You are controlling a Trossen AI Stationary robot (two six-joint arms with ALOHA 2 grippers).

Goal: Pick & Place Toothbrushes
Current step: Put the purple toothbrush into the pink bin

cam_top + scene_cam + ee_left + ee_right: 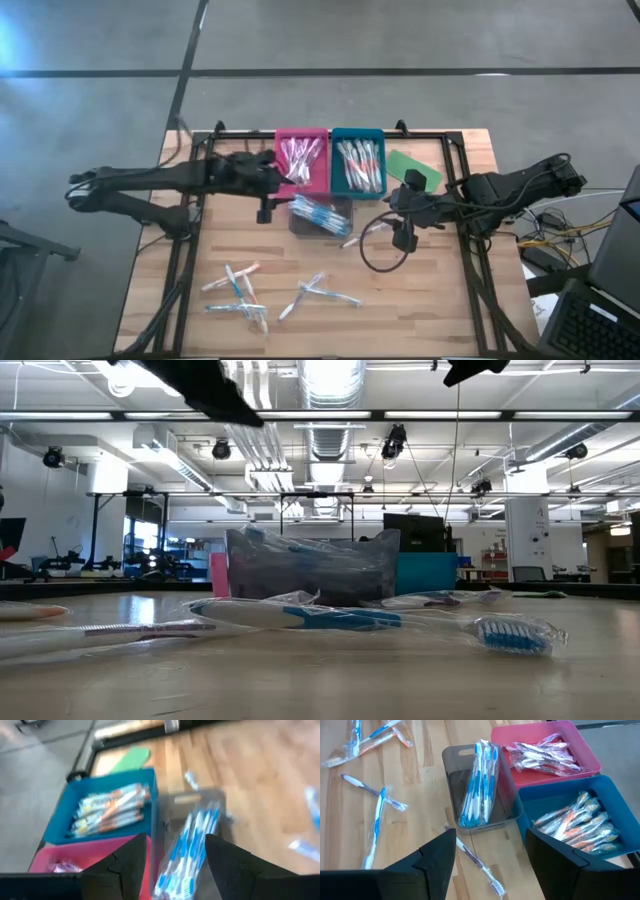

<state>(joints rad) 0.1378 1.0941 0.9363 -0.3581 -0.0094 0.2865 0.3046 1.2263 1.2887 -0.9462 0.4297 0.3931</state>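
Wooden table (420,310): I count 3 trays (320,216), 7 loose clear-wrapped toothbrushes (318,292); left gripper (268,196) and right gripper (404,222) gape, holding nothing.

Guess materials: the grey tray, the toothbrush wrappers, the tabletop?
Grey tray: likely translucent smoked plastic, since the wood shows through its walls. Toothbrush wrappers: thin clear film, crinkled and glinting. Tabletop: wood, apparently butcher-block; visible grain and joined strips, matte finish.

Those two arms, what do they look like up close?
Both are dark, slim, jointed arms. The left claw and right claw each end in two blunt, angular black fingers. A black cable loops below the right arm.
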